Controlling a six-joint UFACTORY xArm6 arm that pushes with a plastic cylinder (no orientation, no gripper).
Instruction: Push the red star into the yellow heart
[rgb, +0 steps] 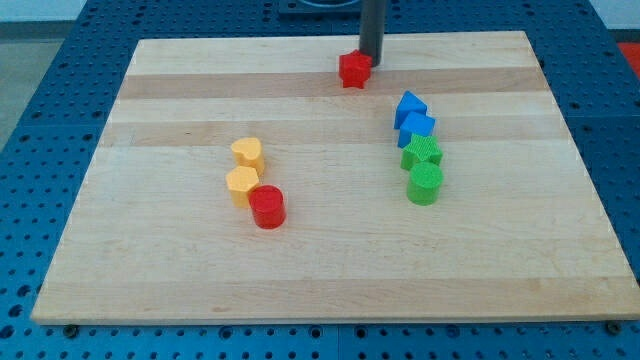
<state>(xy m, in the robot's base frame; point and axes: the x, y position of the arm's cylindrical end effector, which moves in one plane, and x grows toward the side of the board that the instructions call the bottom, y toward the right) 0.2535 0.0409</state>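
The red star (353, 69) lies near the view's top, a little right of centre. My tip (371, 59) stands right against the star's upper right side. The yellow heart (248, 153) lies left of centre, well below and to the left of the star. A second yellow block (242, 183) sits just below the heart, touching or nearly touching it.
A red cylinder (267, 207) sits below the yellow pair. On the right, two blue blocks (409, 107) (417, 127) and two green blocks (421, 153) (425, 184) form a column. The wooden board (150, 270) rests on a blue perforated table.
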